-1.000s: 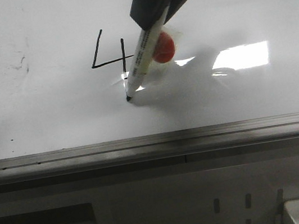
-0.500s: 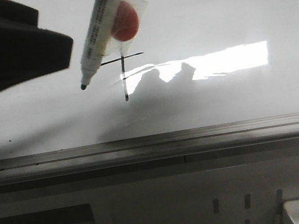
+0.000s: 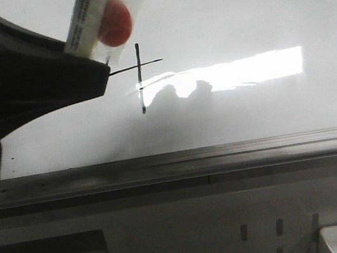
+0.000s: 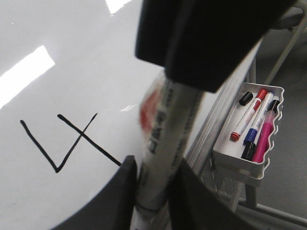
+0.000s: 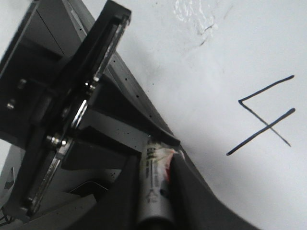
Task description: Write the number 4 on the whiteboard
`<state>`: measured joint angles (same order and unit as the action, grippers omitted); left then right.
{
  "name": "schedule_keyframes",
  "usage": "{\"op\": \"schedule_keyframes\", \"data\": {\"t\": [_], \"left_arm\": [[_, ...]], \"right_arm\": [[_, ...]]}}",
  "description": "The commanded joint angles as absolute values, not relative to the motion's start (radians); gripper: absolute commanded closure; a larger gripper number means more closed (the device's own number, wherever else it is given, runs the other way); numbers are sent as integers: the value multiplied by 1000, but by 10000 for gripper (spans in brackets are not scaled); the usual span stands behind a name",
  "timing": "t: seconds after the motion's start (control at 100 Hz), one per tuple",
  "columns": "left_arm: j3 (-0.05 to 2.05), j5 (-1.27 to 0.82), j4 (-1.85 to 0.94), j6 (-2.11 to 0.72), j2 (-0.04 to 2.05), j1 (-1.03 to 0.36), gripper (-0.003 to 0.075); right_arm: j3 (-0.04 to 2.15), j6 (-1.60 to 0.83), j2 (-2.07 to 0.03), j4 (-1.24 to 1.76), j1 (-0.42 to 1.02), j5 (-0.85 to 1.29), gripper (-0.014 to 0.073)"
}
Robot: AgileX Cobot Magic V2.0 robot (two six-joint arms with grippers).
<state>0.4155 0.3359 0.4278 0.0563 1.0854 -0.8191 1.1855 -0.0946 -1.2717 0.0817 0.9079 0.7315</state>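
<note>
The whiteboard (image 3: pixel 234 13) carries a black open-topped number 4 (image 5: pixel 266 120). In the front view my left arm hides its left part, so only the upright and the crossbar (image 3: pixel 140 79) show. The whole 4 shows in the right wrist view. A white marker (image 3: pixel 97 22) with a red sticker hangs above the board, left of the 4. My right gripper (image 5: pixel 156 163) is shut on the marker barrel. My left gripper (image 4: pixel 156 172) has come in from the left, and its fingers close on the marker's lower end (image 4: pixel 163 143). The tip is hidden.
A grey metal rail (image 3: pixel 174 164) runs along the board's near edge. A white tray (image 4: pixel 249 129) with several spare markers hangs below the rail at the right. A bright glare patch (image 3: pixel 243 70) lies right of the 4. Faint smudges (image 5: pixel 196 19) mark the board.
The marker lifted off the board after the last stroke and moved up and left. My left gripper came in from the left and closed round its lower end.
</note>
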Motion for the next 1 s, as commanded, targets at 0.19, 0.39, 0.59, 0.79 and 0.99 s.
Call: {"op": "schedule_keyframes", "data": {"t": [0.19, 0.39, 0.59, 0.79, 0.99], "left_arm": [[444, 410, 399, 71, 1074, -822, 741], [444, 325, 220, 83, 1074, -820, 741], [444, 192, -242, 83, 1074, -765, 741], [444, 188, -448, 83, 1076, -722, 741], [444, 191, -461, 83, 1091, -720, 741]], "right_arm": [[1218, -107, -1241, 113, 910, 700, 599], [1218, -107, -1232, 106, 902, 682, 81], [1218, -107, -1196, 100, 900, 731, 81], [1218, -107, -1178, 100, 900, 759, 110], [1218, -107, -1178, 100, 900, 761, 110]]}}
